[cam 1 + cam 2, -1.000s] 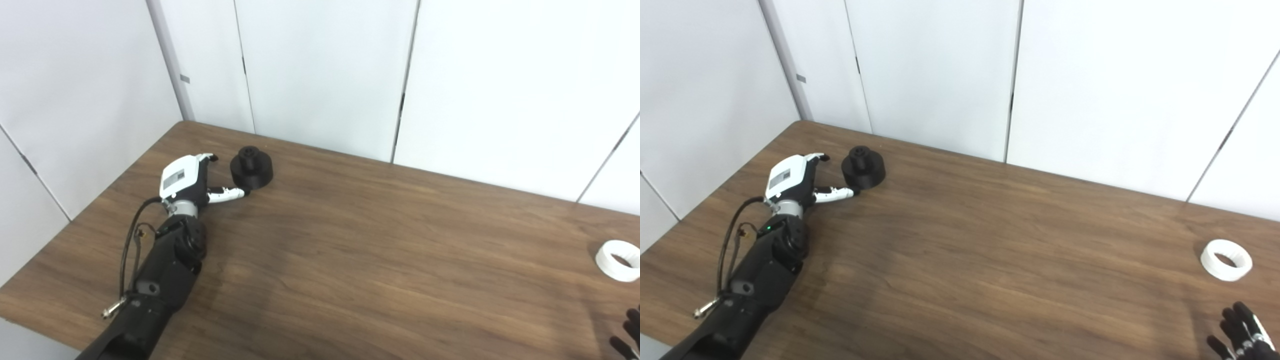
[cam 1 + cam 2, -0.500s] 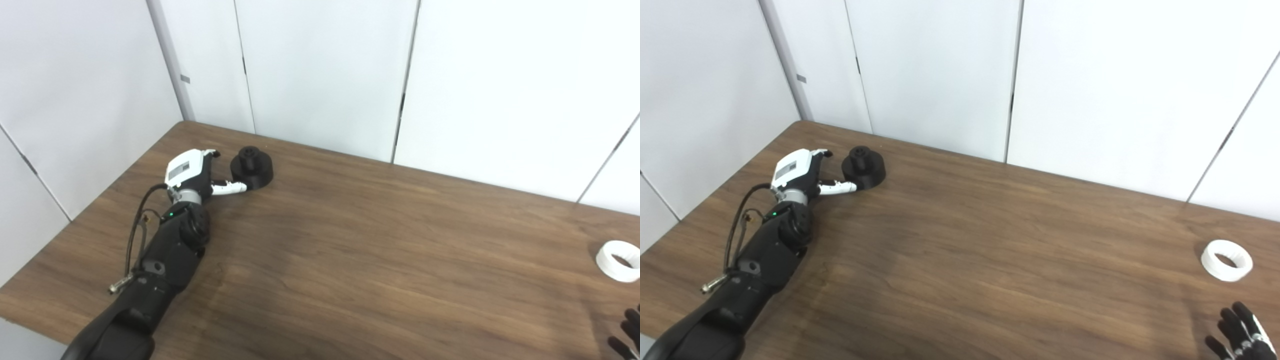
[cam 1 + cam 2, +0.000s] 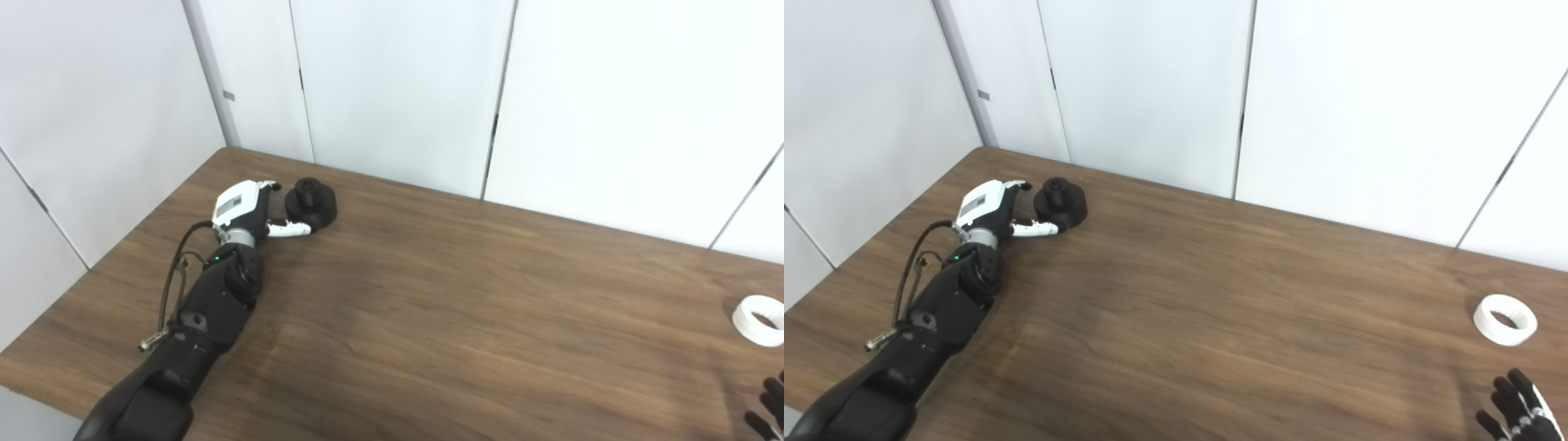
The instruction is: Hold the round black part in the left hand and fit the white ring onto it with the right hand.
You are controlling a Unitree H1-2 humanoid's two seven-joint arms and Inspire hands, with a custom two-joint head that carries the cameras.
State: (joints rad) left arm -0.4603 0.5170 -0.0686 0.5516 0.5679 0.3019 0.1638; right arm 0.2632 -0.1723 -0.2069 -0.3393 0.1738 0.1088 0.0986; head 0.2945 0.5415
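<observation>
The round black part (image 3: 311, 205) stands on the brown wood surface (image 3: 465, 306) in the upper left of the frame, near the far edge. The left robot hand (image 3: 254, 211) lies against its left side, fingers spread wide, a white thumb (image 3: 291, 229) reaching under the part's near edge; whether it touches cannot be told, and the part is not gripped. The white ring (image 3: 1505, 319) lies flat at the far right of the frame, well apart from the part. The right robot hand (image 3: 1516, 407) shows only dark fingertips at the lower right corner, spread apart, holding nothing, near the ring but clear of it.
</observation>
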